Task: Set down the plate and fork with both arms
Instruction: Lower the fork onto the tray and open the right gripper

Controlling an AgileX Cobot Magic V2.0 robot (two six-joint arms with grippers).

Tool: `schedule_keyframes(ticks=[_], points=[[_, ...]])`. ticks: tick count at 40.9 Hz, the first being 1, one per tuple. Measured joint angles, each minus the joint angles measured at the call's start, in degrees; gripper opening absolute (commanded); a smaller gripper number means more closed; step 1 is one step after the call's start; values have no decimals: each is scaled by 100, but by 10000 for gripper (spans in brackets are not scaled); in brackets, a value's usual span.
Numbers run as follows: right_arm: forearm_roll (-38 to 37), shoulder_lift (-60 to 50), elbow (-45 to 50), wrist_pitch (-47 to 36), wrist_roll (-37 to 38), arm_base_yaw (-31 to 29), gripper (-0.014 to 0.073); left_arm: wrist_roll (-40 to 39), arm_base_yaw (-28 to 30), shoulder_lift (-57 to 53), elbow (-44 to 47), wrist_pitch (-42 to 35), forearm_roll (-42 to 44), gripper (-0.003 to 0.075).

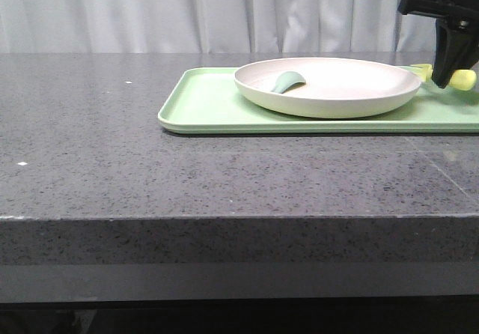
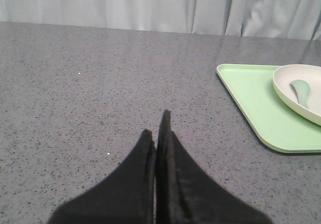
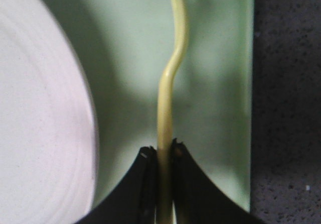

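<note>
The cream plate (image 1: 329, 87) rests on the light-green tray (image 1: 202, 102), with a small grey-green spoon-like piece (image 1: 287, 82) lying in it. My right gripper (image 1: 447, 79) is at the tray's right end, beside the plate, shut on the pale-yellow fork (image 1: 464, 79). In the right wrist view the fork's handle (image 3: 168, 93) runs out from between the fingers over the tray (image 3: 220, 83), with the plate (image 3: 40, 113) beside it; my right gripper (image 3: 163, 151) clamps it. My left gripper (image 2: 156, 128) is shut and empty over bare counter, well left of the tray (image 2: 251, 98) and plate (image 2: 301, 91).
The dark speckled counter (image 1: 112, 154) spreads left and in front of the tray, with its front edge near the camera. A white curtain (image 1: 187, 12) hangs behind the table.
</note>
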Motion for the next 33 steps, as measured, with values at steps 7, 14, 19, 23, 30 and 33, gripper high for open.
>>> schedule_keyframes(ticks=[7, 14, 19, 23, 30, 33], points=[[0, 77, 0, 61, 0, 0, 27, 0, 0, 0, 0, 0, 9, -18], [0, 180, 0, 132, 0, 0, 76, 0, 0, 0, 0, 0, 9, -18], [0, 204, 0, 158, 0, 0, 243, 0, 0, 0, 0, 0, 9, -18], [-2, 204, 0, 195, 0, 0, 336, 0, 0, 0, 0, 0, 9, -18], [-12, 132, 0, 183, 0, 0, 367, 0, 0, 0, 0, 0, 9, -18], [-24, -50, 0, 127, 0, 0, 367, 0, 0, 0, 0, 0, 9, -18]])
